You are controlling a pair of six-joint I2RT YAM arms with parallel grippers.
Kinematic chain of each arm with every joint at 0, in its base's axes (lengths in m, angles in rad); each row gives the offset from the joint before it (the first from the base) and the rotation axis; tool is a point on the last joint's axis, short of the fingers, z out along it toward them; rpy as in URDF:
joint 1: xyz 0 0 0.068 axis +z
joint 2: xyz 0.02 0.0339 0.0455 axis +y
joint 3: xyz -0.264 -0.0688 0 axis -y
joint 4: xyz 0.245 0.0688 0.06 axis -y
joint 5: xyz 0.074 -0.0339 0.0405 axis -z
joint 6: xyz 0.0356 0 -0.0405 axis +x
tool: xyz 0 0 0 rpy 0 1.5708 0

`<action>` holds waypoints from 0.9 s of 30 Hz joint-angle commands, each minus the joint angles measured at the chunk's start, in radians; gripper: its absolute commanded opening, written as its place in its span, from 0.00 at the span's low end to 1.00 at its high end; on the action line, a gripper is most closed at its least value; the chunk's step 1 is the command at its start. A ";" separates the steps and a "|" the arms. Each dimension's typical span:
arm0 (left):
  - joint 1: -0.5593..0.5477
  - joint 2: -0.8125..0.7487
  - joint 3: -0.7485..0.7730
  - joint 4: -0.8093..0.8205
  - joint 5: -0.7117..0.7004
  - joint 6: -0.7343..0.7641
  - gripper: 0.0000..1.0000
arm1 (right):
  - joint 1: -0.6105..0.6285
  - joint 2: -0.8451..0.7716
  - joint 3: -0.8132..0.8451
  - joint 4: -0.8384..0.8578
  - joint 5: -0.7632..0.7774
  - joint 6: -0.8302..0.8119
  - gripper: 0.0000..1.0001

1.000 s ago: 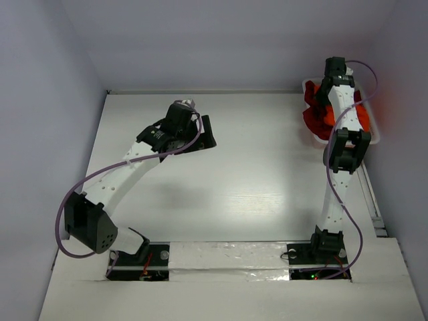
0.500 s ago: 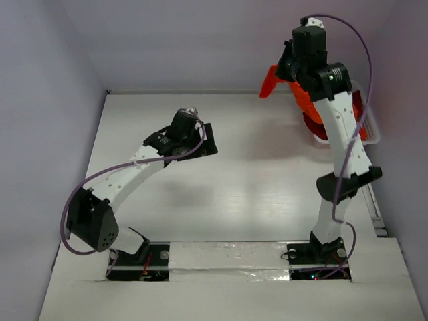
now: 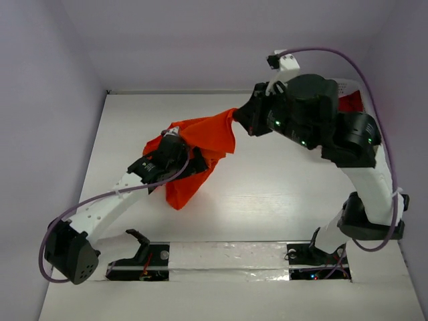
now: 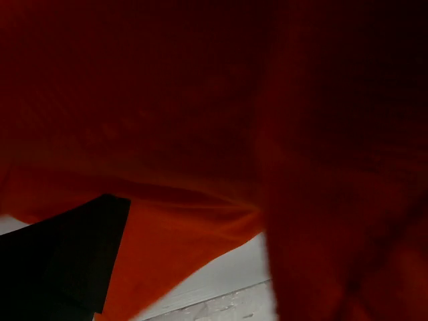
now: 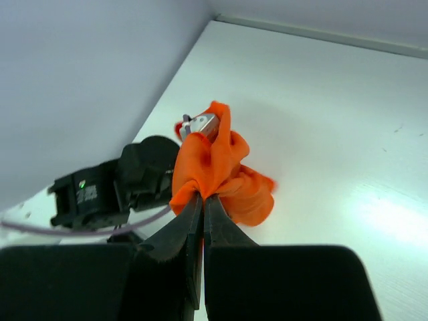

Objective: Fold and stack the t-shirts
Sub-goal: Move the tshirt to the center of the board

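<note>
White desk (image 3: pixel 267 194), pale lilac walls (image 3: pixel 200 40). Right claw (image 3: pixel 235 115) pinches orange t-shirt (image 3: pixel 204 137) above desk centre; the cloth drapes over the spread left claw (image 3: pixel 182 152). Dark red cloth (image 3: pixel 349 101) shows far right.

Saw orange t-shirt (image 4: pixel 200 134) hanging close over camera, filling nearly whole view. Upper cloth in deep shadow, brighter fold lower down. One black finger (image 4: pixel 60 267) showed at left, under cloth edge. Sliver of white table (image 4: pixel 231 281) visible beneath hem.
</note>
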 commanded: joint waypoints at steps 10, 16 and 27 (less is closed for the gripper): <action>-0.008 -0.188 0.098 -0.162 -0.116 -0.084 0.99 | 0.028 -0.114 0.013 0.094 0.090 -0.046 0.00; -0.008 -0.221 0.211 -0.228 -0.156 -0.104 0.99 | 0.028 -0.089 0.101 0.077 -0.031 -0.102 0.00; -0.008 -0.238 0.343 -0.305 -0.242 -0.119 0.99 | 0.028 -0.154 0.017 0.125 -0.035 -0.093 0.00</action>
